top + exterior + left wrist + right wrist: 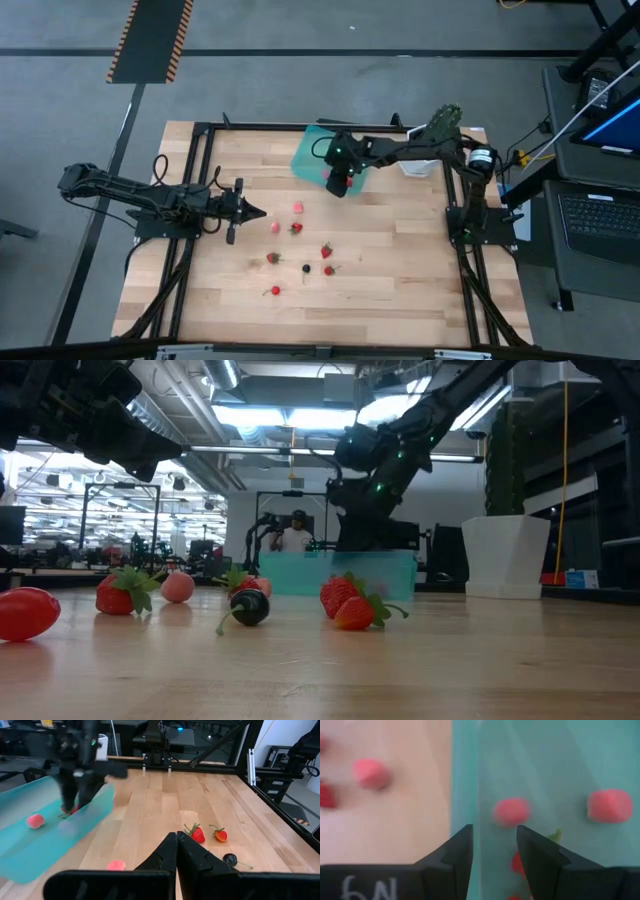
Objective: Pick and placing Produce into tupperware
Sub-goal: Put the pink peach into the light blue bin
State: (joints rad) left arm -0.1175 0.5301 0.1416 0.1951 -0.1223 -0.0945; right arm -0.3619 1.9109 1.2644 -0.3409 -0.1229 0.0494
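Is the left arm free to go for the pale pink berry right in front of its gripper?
Probably yes. The left gripper is shut, with bare tabletop between it and the pale pink berry. The right gripper hovers open over the tupperware, well clear.

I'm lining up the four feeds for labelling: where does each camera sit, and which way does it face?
High: overhead, straight down; both arms, tupperware, berries.
Low: table height, level across; black berry, right arm above.
Left wrist: behind the shut left gripper, facing the right arm.
Right wrist: above the tub, looking down past the open right gripper.
Shared: both wrist views show pink pieces inside the tupperware.
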